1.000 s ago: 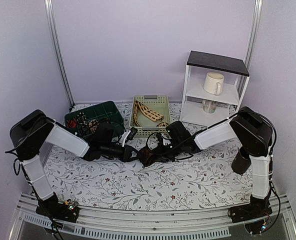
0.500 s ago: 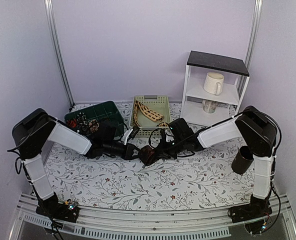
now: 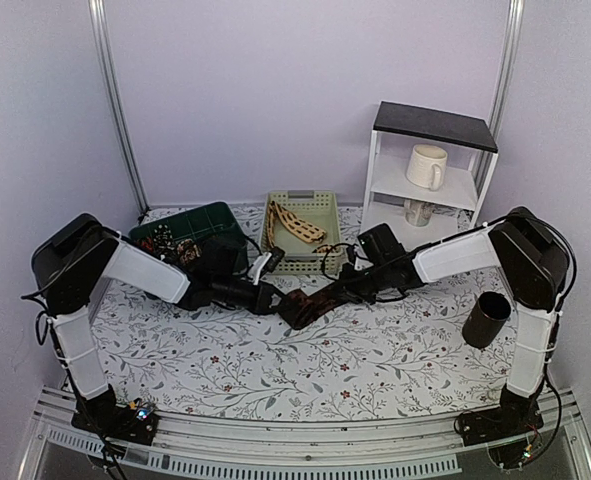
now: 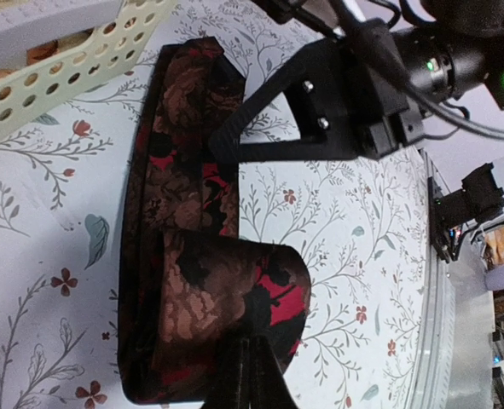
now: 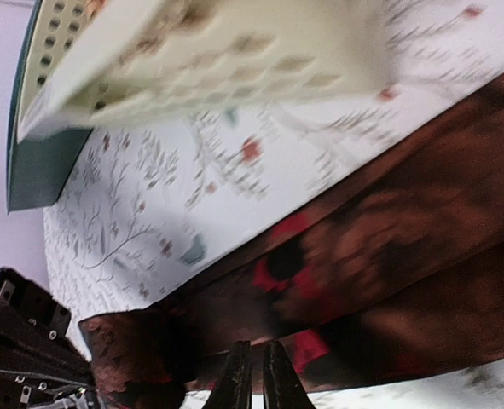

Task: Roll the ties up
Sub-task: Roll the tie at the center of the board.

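A dark brown tie with red markings (image 3: 307,304) lies stretched on the flowered tablecloth between my two grippers. My left gripper (image 3: 273,298) is shut on its folded-over end (image 4: 183,281), the fingertips (image 4: 250,375) pinched into the loop. My right gripper (image 3: 335,292) is closed on the tie's other stretch (image 5: 388,239), with the fabric edge between its nearly touching fingers (image 5: 256,375). In the left wrist view that right gripper (image 4: 226,145) reaches the strip from the right. A beige tie with dark markings (image 3: 293,224) rests in the cream basket (image 3: 315,200). Small rolled ties (image 3: 170,245) sit in the green bin (image 3: 215,215).
A black cylindrical cup (image 3: 487,320) stands on the cloth at the right, near the right arm. Behind it is a white shelf unit (image 3: 430,125) holding a cream mug (image 3: 427,166). The basket (image 4: 81,77) and bin stand just behind the grippers.
The right gripper has drawn back to the right, pulling the bunched dark tie out into a longer strip. The left gripper has shifted slightly right with its end.
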You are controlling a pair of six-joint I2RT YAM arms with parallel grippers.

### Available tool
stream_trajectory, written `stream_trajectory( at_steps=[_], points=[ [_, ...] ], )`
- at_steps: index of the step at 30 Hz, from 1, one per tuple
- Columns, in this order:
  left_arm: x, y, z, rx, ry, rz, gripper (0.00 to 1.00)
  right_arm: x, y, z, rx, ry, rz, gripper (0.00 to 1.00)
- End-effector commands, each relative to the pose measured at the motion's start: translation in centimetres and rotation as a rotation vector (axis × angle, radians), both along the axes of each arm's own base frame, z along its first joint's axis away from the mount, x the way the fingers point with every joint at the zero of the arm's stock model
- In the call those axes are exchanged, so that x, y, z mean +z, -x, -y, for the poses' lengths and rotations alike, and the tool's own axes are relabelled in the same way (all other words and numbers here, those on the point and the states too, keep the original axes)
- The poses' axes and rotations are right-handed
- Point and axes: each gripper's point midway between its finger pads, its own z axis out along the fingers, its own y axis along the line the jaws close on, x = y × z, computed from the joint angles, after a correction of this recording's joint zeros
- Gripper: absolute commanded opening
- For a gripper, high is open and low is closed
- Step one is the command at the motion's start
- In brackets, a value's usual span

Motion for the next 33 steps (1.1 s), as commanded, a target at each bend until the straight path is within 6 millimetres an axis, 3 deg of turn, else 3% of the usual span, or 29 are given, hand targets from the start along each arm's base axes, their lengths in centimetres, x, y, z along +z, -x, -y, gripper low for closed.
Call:
stream_trajectory(
  at_steps=[1,6,9,10,17,26,33],
  points=[
    [-0.9,-0.7,0.0,0.000,-0.036,0.001,0.00,1.0,-2.6,2.5,-0.045,0.044,0.047,0.06],
    [-1.7,-1.1,0.4,-0.012,-0.049,-0.008,0.00,-0.3,-4.5,3.8,-0.067,0.091,0.053,0.05],
    [-1.9,-0.9,0.6,-0.024,-0.055,-0.014,0.00,-1.9,-4.4,4.3,-0.069,0.137,0.028,0.05],
    [-3.5,-0.7,0.5,-0.027,-0.081,-0.039,0.00,-2.5,-4.1,4.7,-0.072,0.152,0.011,0.05],
    [-5.0,-0.1,0.5,-0.059,-0.112,-0.059,0.00,-5.6,-0.1,7.8,-0.109,0.227,-0.092,0.04],
    [-5.7,1.9,1.8,-0.163,-0.096,-0.060,0.00,-6.3,4.3,10.3,-0.130,0.278,-0.157,0.04],
    [-5.6,3.1,2.7,-0.221,-0.087,-0.054,0.00,-5.9,7.7,9.7,-0.121,0.259,-0.202,0.04]
  ],
)
